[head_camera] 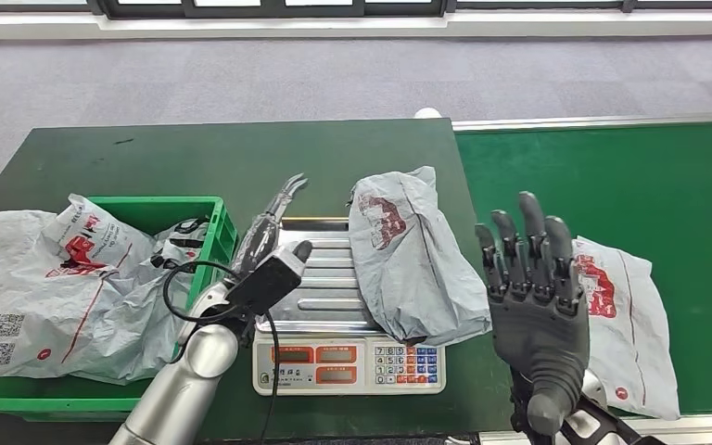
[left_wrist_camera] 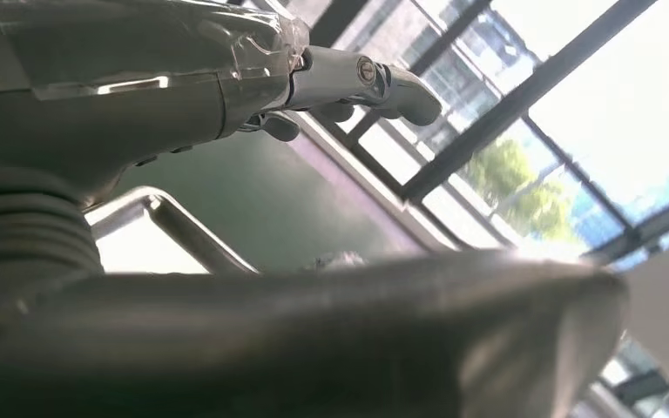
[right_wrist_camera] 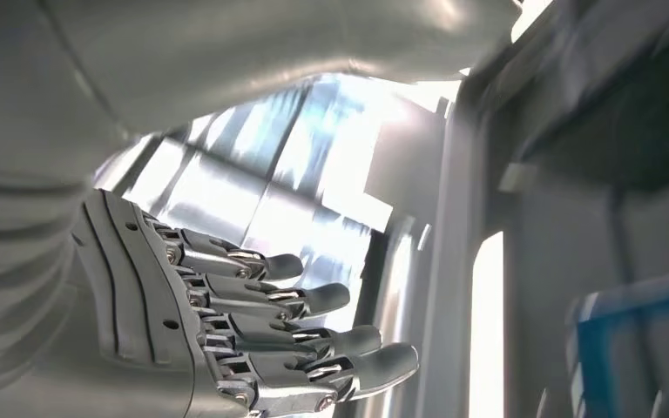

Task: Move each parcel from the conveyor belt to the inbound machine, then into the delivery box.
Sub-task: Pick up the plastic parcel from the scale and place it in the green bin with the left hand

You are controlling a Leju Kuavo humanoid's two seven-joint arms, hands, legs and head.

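A green conveyor belt is running along the right, carrying a white parcel near its front edge. A grey parcel is lying on the scale. The right hand is hovering empty, fingers spread. The left hand is stretching out empty over the scale's left side.

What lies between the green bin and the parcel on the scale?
In the head view, the left robot hand is held edge-on in the air over the scale's left side, between the bin and the parcel.
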